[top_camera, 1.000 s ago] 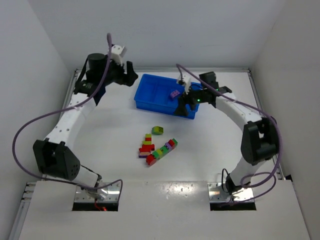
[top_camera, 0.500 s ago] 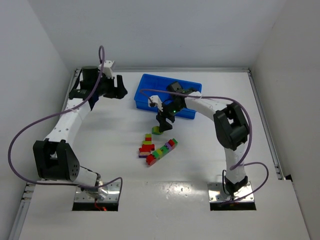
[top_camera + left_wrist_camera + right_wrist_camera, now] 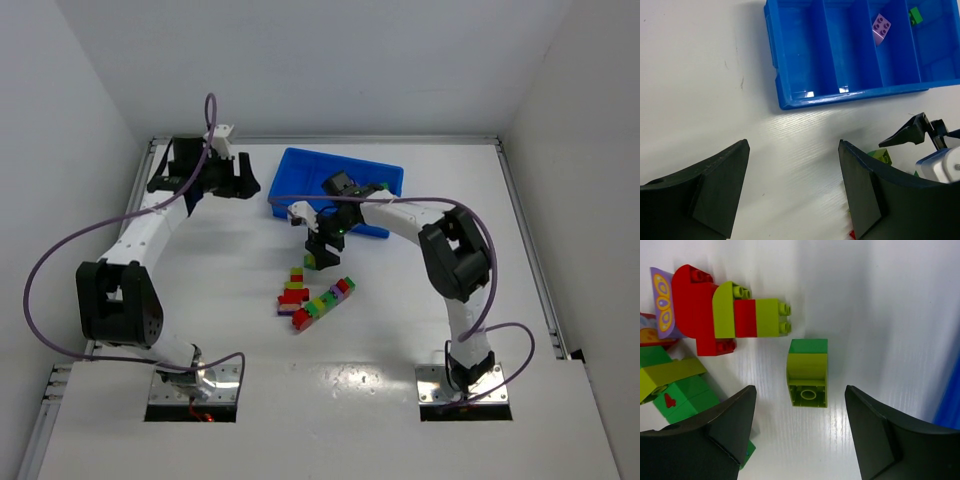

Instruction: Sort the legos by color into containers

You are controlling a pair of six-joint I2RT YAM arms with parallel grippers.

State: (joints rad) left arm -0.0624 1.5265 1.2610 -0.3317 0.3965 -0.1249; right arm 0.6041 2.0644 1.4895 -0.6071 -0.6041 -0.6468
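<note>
A: Where is the right gripper [image 3: 799, 392]?
B: Over the middle of the table [image 3: 400, 300], fingers spread and grasping nothing. A lime-and-green brick [image 3: 807, 376] lies on its side between them, with bare table showing on both sides of it.
A: And the other legos?
B: The pile [image 3: 312, 295] lies just toward the near edge from that brick. It has red, lime, green, yellow and purple pieces, some joined in strips. A red-and-lime strip [image 3: 747, 315] lies just beside the brick.
A: Any writing?
B: A lilac piece [image 3: 662, 300] carries a yellow-and-orange printed pattern. A green block [image 3: 677, 400] bears a small red mark, too small to read.
A: The tray?
B: The blue tray [image 3: 805, 100] sits toward the far edge. Seen from the left wrist, a lilac brick [image 3: 881, 28] lies in its third compartment from the left and a green brick [image 3: 915, 15] in the fourth.
A: The left gripper [image 3: 793, 150]?
B: Released, its fingers apart over bare table near the tray's left corner.
</note>
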